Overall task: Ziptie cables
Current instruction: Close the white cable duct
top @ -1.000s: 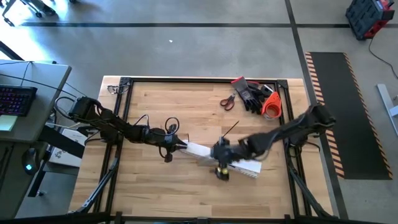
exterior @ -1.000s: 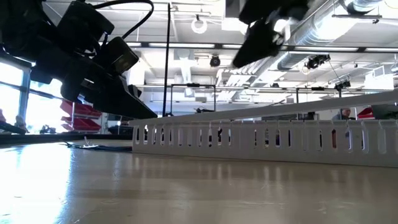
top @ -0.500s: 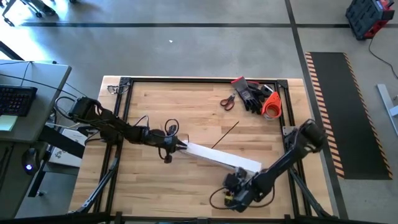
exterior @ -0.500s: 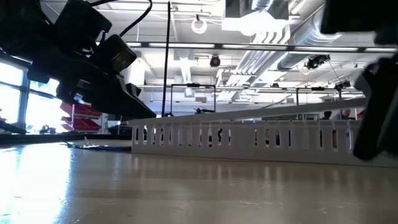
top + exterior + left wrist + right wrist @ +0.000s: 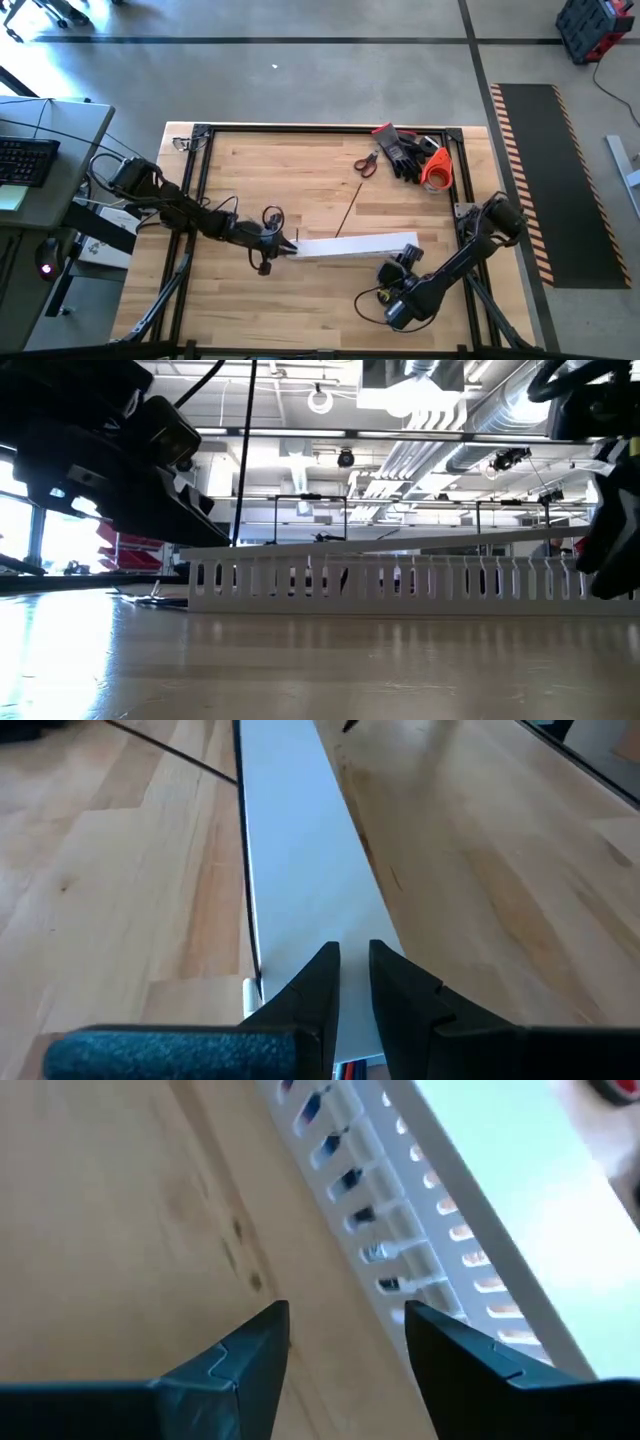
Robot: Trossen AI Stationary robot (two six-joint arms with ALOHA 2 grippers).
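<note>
A white slotted channel point(image 5: 355, 245) lies on the wooden table, parallel to its near edge. A flat white lid point(image 5: 300, 850) covers the channel. The cables show only as dark and bluish bits behind the slots point(image 5: 350, 1180) and as a reddish tip under my left fingers point(image 5: 345, 1070). My left gripper point(image 5: 288, 246) is shut on the channel's left end. My right gripper point(image 5: 345, 1345) stands open just near of the channel's right end point(image 5: 405, 262), with the slotted wall ahead of its fingers. My left gripper has the channel's left end point(image 5: 352, 1020) between its two fingers, which stand only a narrow gap apart. They come from the table's left, slanting down, and lie along the channel. The fingers hide what exactly they pinch. The channel rests on the table.
A thin dark strand point(image 5: 345, 218) sticks out from the channel's far side. Scissors point(image 5: 365, 163), dark gloves point(image 5: 403, 150) and an orange roll point(image 5: 435, 170) sit at the far right corner. A black frame point(image 5: 200, 135) edges the table.
The channel has swung flat on the table. Its right end went toward the far edge and its left end stayed in my left gripper, which moved slightly toward the near edge. My right gripper left the channel's middle, swept down toward the near right, then came to the right end.
</note>
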